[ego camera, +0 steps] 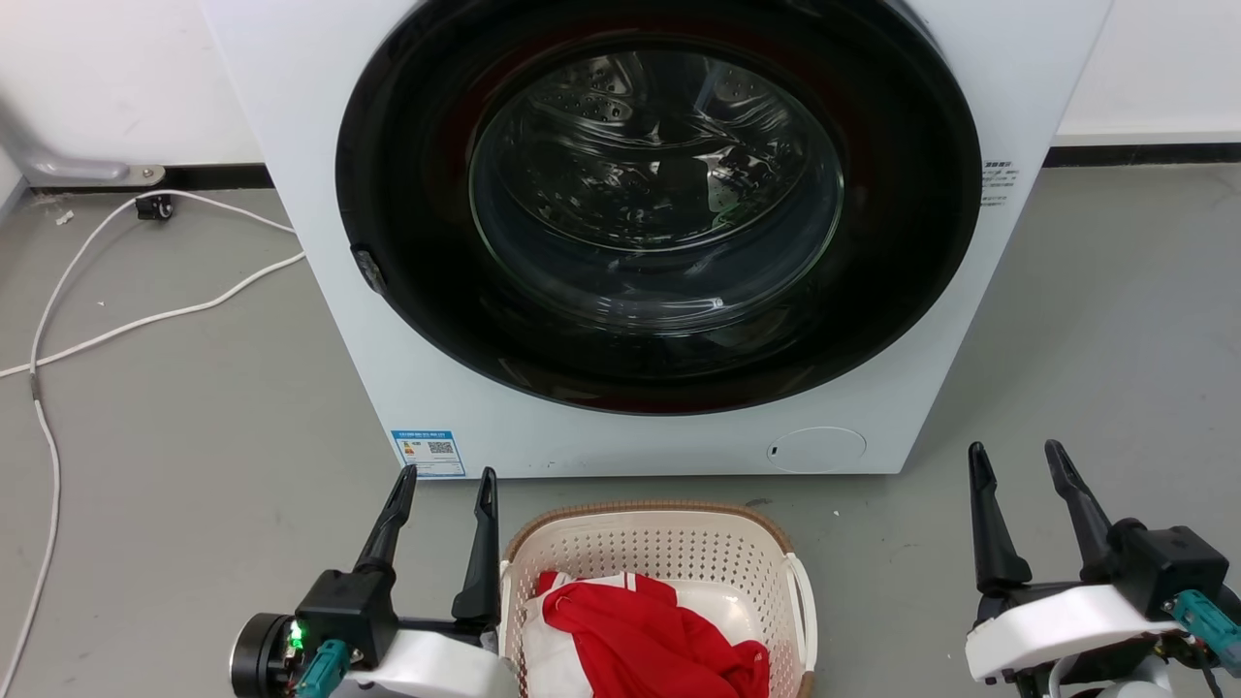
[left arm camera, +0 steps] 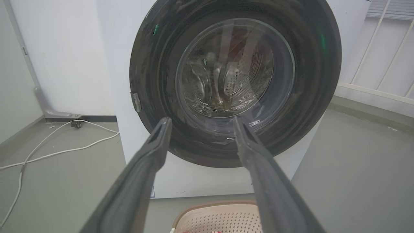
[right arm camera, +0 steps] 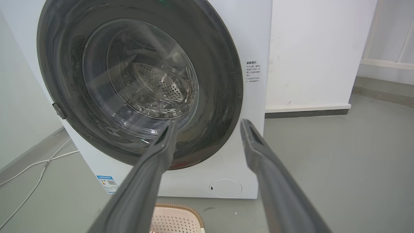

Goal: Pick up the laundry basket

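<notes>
Currently, the laundry basket lies just beside the open left pincer and well apart from the open right pincer.

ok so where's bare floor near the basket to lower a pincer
Widest bare floor: between laundry basket and right pincer. Also left of the left pincer, out to the white cable. Crowded: left pincer close beside the basket; narrow strip before the washing machine.

We log a bare laundry corner: a front-loading washing machine on a plain grey floor against white walls, a loose white cable beside it, and a laundry basket holding clothes in front.
</notes>
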You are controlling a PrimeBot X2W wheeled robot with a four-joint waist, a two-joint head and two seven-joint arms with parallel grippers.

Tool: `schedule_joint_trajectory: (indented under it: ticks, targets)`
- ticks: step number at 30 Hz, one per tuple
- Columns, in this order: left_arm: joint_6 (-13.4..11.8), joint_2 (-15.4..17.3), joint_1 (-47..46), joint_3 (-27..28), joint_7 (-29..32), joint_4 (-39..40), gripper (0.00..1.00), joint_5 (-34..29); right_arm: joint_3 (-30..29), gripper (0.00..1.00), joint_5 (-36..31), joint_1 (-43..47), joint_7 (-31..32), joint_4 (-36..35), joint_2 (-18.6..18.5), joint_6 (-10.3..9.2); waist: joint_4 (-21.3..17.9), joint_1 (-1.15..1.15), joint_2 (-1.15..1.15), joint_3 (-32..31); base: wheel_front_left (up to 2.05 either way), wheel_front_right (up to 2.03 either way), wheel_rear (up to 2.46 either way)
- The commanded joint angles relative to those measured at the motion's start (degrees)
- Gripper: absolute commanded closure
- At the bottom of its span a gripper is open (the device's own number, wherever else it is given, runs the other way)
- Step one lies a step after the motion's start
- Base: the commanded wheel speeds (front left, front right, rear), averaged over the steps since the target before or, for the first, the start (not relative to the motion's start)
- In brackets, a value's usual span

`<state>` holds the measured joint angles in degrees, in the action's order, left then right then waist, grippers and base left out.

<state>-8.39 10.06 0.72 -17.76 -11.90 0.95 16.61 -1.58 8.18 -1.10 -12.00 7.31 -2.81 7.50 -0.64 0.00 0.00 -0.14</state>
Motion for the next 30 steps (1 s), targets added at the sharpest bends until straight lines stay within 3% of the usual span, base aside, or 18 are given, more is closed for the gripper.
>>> schedule_joint_trajectory:
  ticks: [1,15,30]
  targets:
    - [0.4,0.0,0.2,0.2,-0.6,0.5,0.0,-1.5,0.1,0.0,-1.2,0.2,-0.4,-0.1,-0.1,-0.02,0.0,0.0,0.0,0.0,0.0,0.0,0.0]
    - [4.2,-2.8,2.3,2.9,-2.2,-1.6,0.0,-8.2,1.1,0.0,-5.8,0.4,-2.1,1.2,-0.1,-0.02,-0.1,0.0,0.0,-0.4,0.0,0.0,0.0]
    - [6.2,-4.5,2.9,4.1,-3.4,-1.8,0.0,-14.5,1.6,0.0,-8.3,0.1,-3.2,1.6,-0.1,-0.02,-0.1,0.0,0.0,-0.1,0.0,0.0,0.0]
